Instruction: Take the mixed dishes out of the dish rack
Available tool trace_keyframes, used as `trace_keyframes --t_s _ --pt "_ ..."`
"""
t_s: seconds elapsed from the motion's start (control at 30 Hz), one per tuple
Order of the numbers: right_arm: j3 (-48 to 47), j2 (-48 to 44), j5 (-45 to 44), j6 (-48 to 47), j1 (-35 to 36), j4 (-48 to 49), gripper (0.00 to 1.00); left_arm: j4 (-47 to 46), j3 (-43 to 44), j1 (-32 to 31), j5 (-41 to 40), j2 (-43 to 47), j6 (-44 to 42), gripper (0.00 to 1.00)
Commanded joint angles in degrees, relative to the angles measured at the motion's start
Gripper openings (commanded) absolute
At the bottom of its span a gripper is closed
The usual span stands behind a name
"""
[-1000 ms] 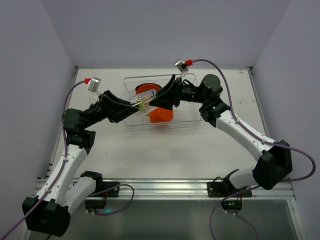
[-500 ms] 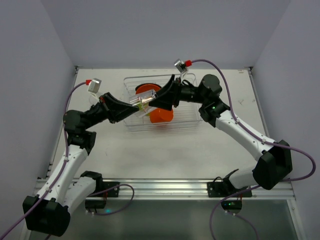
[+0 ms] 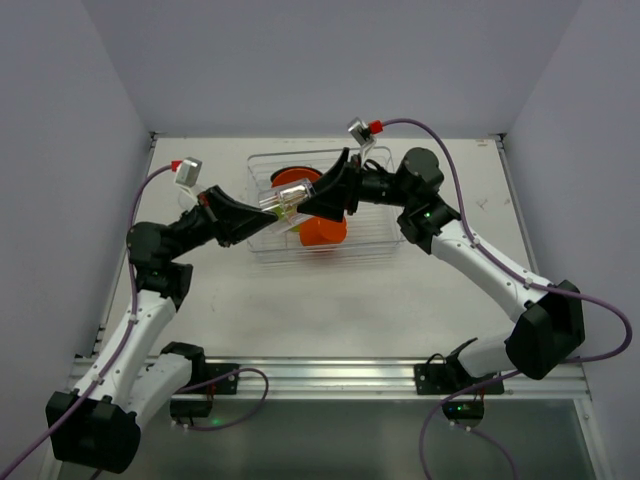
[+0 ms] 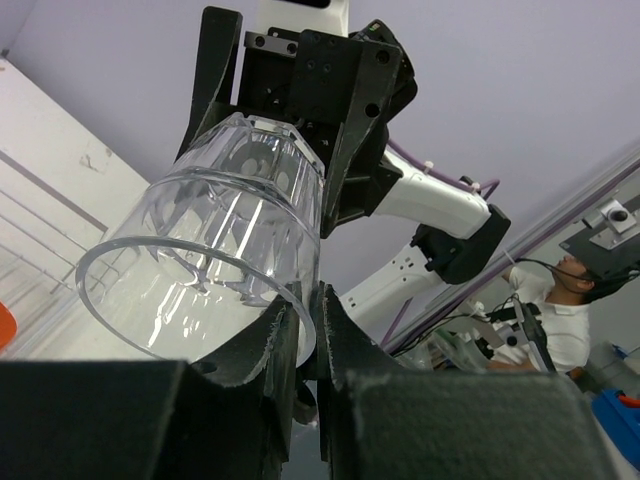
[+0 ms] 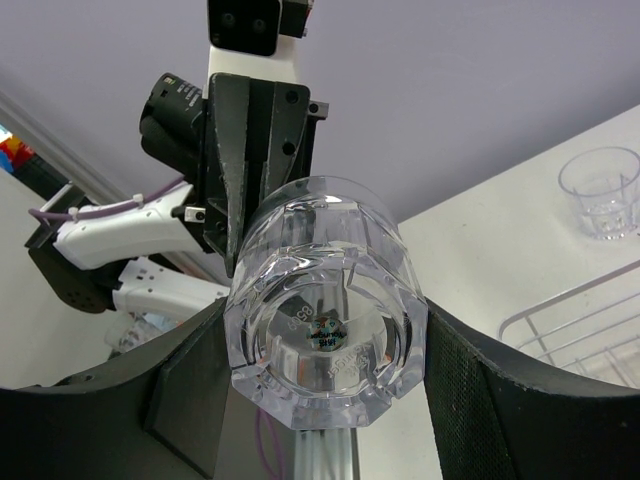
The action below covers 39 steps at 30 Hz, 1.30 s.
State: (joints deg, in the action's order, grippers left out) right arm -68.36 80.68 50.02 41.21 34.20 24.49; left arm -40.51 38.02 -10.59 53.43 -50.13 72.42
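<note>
Very little has shifted in the past second: in the top view the clear glass cup (image 3: 281, 198) has crept a touch up and toward the left arm, and both arms keep almost the same pose, meeting above the dish rack (image 3: 375, 243). The cup hangs in the air over the rack's left part, lying on its side between the two grippers.

The left gripper (image 4: 305, 305) is pinched narrow on the cup's rim wall, one finger inside the mouth and one outside. The right gripper (image 5: 325, 350) stands wide around the faceted base, with its pads (image 5: 455, 390) against the glass on both sides, so both grippers have hold of the cup at once.

That reads as a hand-over in mid-air, nearly stalled at the point where one side must let go. The cup is out of the rack but not yet set down. An orange cup (image 3: 322, 232) and an orange plate (image 3: 293, 180) are in the rack, while a second glass cup (image 5: 603, 195) stands upright on the table (image 3: 350, 300) outside it – so the unloading looks partly done, with more left to lift out
</note>
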Motion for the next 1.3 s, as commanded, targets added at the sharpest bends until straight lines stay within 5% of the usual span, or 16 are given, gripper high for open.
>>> trace_keyframes --t_s 0.0,0.33,0.53,0.57,0.8,1.27 --pt "-0.9 -0.1 -2.6 -0.3 1.3 2.3 0.00 -4.9 -0.4 -0.3 0.3 0.0 1.4 0.00" --pt "-0.3 0.4 -1.8 0.2 1.3 3.7 0.00 -7.9 -0.1 -0.3 2.3 -1.7 4.1 0.01" --pt "-0.3 0.4 -1.5 0.3 1.3 4.1 0.47 -2.2 0.7 -0.3 0.9 -0.4 0.9 0.00" --pt "-0.3 0.4 -1.4 0.5 1.4 4.4 0.61 -1.3 1.0 -0.3 0.9 -0.3 0.7 0.00" --pt "0.6 1.1 0.3 2.7 1.3 8.3 0.98 -0.6 1.4 -0.3 1.3 -0.1 0.7 0.00" --pt "2.8 -0.3 -2.4 2.1 0.3 7.5 0.99 3.7 2.8 -0.2 1.8 1.6 -1.5 0.00"
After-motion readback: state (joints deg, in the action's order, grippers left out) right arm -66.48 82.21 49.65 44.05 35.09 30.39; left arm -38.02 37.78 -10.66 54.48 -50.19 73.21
